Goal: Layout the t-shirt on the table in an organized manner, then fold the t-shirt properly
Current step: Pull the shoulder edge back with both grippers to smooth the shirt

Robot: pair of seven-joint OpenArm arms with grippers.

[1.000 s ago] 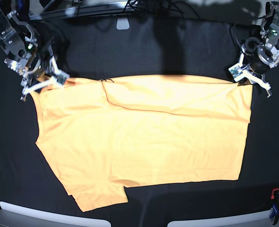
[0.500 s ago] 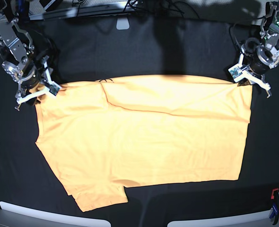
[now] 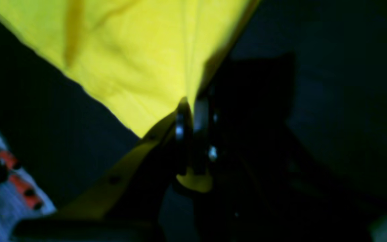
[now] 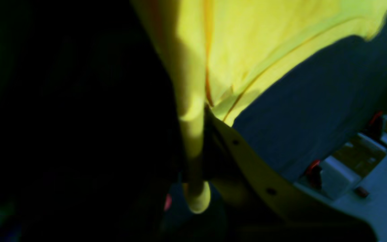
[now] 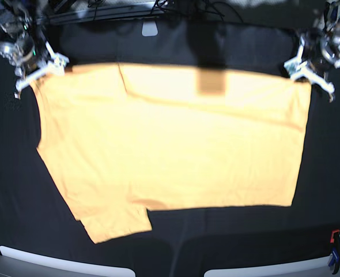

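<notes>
T-shirt: light orange-yellow cotton t-shirt [image 5: 170, 150], spread flat on black-draped table [image 5: 227, 242], long axis running side to side.
Left gripper [image 5: 304, 69]: clenched on far corner, base view's right.
Right gripper [image 5: 40, 68]: clamped on opposite far corner.
Relation: shirt stretches between both, toward near edge.

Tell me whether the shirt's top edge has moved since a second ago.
Yes. The t-shirt top edge has been pulled toward the far side of the table, now closer to the white tag.
</notes>
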